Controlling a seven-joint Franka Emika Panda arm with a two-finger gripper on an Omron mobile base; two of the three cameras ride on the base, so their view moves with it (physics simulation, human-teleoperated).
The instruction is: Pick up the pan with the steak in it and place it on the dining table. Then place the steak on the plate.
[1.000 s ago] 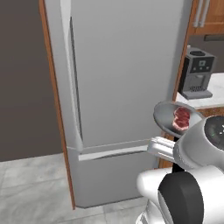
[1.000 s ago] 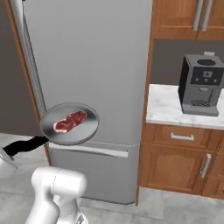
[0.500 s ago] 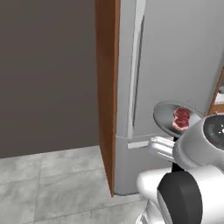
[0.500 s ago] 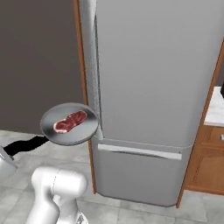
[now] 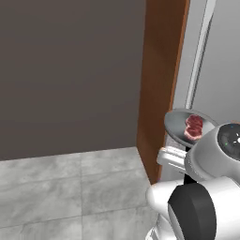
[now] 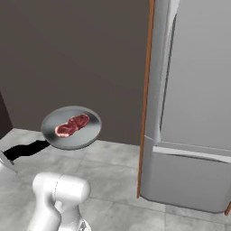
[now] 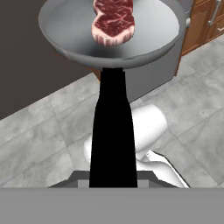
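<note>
The pan (image 6: 88,131) is a small round grey pan held level in the air, with the steak (image 6: 72,125) lying flat in it. Its black handle (image 6: 27,149) runs back to my gripper (image 6: 4,160) at the left edge, which is shut on it. In the hand view the handle (image 7: 113,131) rises from between my fingers to the pan (image 7: 70,30), and the steak (image 7: 113,19) sits at its middle. From the left base view the pan (image 5: 176,124) and steak (image 5: 193,127) float just beyond my arm. The dining table and the plate are out of view.
A tall grey fridge (image 6: 198,113) stands to the right, edged by a wooden side panel (image 5: 161,70). A dark plain wall (image 5: 70,70) faces me on the left. Grey tiled floor (image 5: 70,187) lies open below.
The whole scene has slid to the right in both base views, so the cameras have turned left with the base. The pan and steak keep their place relative to my arm.
</note>
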